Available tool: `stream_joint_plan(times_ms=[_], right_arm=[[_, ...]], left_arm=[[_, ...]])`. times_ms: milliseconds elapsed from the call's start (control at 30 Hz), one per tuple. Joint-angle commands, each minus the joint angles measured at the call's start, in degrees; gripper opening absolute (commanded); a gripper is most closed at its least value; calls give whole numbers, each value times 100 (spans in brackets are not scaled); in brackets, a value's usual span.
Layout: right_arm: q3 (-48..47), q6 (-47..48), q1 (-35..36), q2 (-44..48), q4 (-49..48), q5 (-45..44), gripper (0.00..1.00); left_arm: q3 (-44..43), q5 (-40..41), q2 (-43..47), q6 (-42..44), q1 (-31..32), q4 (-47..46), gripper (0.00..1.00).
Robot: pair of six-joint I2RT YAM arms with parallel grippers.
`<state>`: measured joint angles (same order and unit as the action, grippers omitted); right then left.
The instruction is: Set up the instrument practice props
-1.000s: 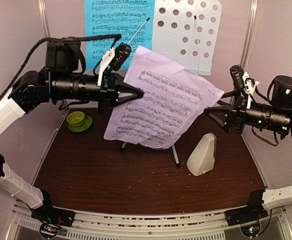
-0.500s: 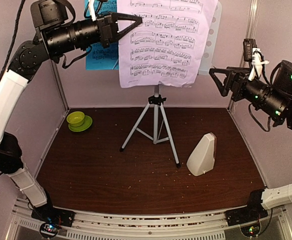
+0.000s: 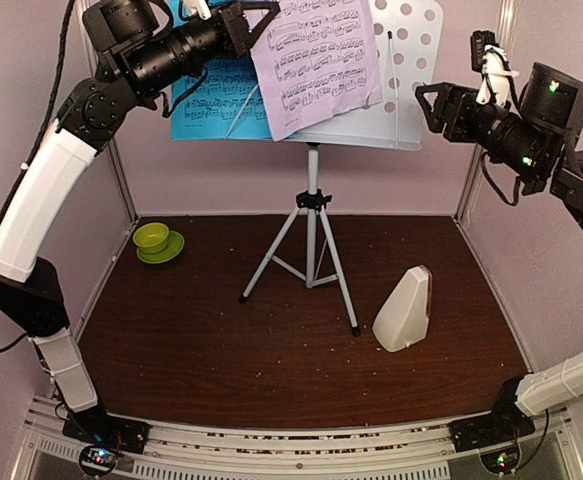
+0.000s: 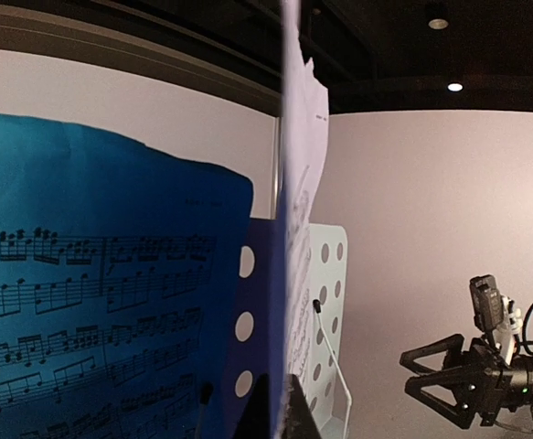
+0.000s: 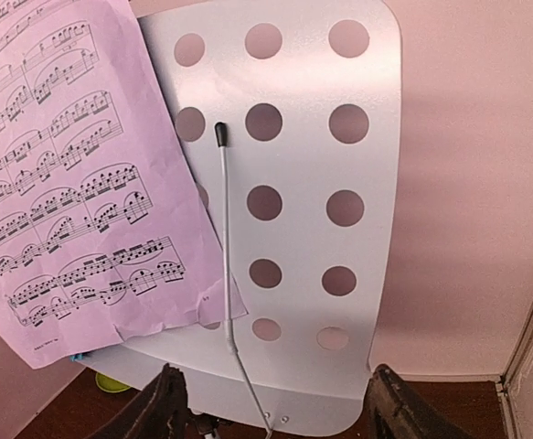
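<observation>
no legible words; only music notation on lilac page (image 3: 316,60) and cyan page (image 3: 209,108).

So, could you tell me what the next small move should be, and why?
Probably the left gripper should level the lilac page and settle it on the ledge of the music stand: the page is pinched near its upper corner, hangs tilted and overlaps the cyan page, while the right gripper hovers open nearby.

Bowl (image 3: 152,236): lime-green, upright, at the table's far-left corner.
Saucer (image 3: 172,250): lime-green, flat on the table, under the bowl.
Table (image 3: 221,350): dark brown wood-grain top.
Specks (image 3: 301,352): pale, scattered over the table.
</observation>
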<state>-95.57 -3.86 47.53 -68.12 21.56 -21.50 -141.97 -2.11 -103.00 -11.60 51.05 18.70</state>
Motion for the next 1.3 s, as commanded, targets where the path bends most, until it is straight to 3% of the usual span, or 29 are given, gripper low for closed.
stream_joint_plan(times_ms=[0, 367, 900, 1067, 1267], right_arm=[[-569, -152, -229, -455, 151, 447, 65], [-1488, -159, -393, -1200, 165, 1084, 55], [-1963, -121, -446, -1751, 164, 990, 20], [-2028, -2, -446, -1819, 183, 963, 4], [-1966, 176, -446, -1791, 171, 912, 0]], left_arm=[[-400, 154, -230, 286, 1, -580, 0], [-384, 180, -273, 866, 2, -575, 0], [-356, 279, -282, 1297, 2, -598, 0], [-315, 369, -282, 1372, 2, -619, 0], [-278, 451, -303, 1486, 1, -743, 0]])
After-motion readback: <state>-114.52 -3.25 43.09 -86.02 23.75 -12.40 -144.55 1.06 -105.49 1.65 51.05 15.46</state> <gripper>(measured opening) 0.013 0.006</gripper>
